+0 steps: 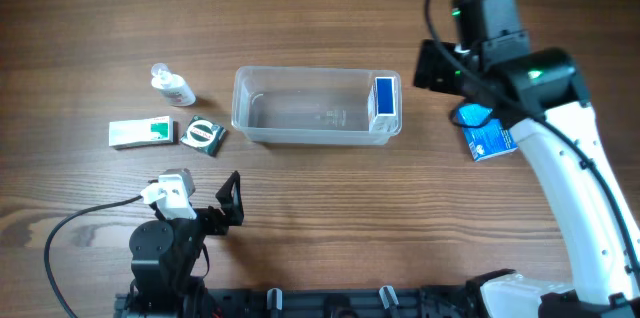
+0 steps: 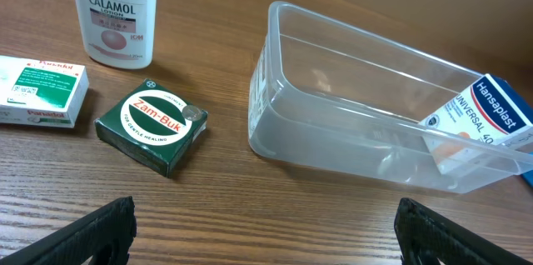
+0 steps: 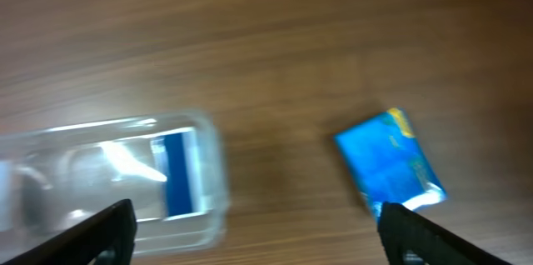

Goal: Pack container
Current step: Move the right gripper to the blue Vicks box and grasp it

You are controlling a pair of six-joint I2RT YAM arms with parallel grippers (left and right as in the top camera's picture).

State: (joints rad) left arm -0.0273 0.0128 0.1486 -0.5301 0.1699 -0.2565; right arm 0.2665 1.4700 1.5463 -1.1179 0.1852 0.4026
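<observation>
One box (image 1: 383, 99) upright against container (image 1: 238, 104) right end; remaining floor open.

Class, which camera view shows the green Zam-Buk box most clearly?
The left wrist view: the Zam-Buk box is close and its label readable. Overhead shows it small, label illegible. The right wrist view misses it.

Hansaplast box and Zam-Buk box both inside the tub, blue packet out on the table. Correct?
Not quite. The Zam-Buk box lies on the table outside the container, as the left wrist view shows. Only the Hansaplast box is inside; the blue packet is out on the table.
</observation>
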